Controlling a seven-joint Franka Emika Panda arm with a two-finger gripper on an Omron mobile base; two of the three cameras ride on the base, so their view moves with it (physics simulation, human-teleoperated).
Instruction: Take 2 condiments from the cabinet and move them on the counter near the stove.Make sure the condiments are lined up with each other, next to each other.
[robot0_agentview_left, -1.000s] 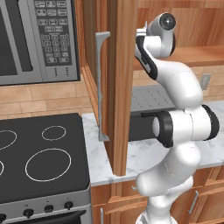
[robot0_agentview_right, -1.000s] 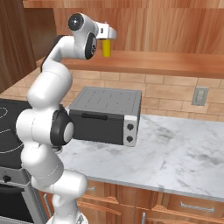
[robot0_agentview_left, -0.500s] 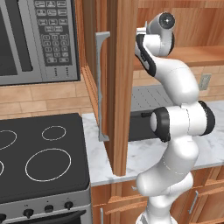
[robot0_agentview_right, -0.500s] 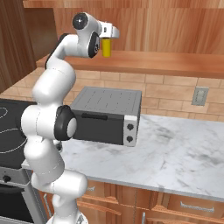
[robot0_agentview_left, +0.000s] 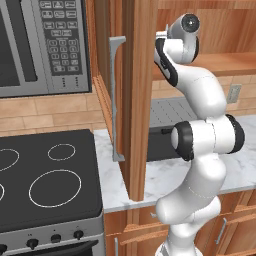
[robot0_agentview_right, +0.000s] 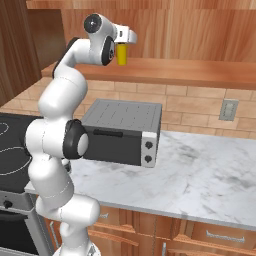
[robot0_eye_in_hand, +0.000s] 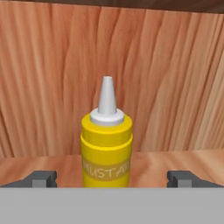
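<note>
One condiment moved: open gripper (robot0_eye_in_hand: 111, 179) straddles yellow bottle (robot0_eye_in_hand: 106, 148) upright on cabinet shelf (robot0_agentview_right: 200, 72); counter (robot0_agentview_right: 200, 170) awaits the second.

I see the yellow mustard bottle (robot0_eye_in_hand: 106, 151) with its white pointed nozzle standing upright on the wooden cabinet shelf (robot0_agentview_right: 200, 72), near the back panel.

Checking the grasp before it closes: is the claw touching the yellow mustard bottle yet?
Apart. The hand view shows the claw open, bare shelf wood between each fingertip and the yellow mustard bottle.
</note>
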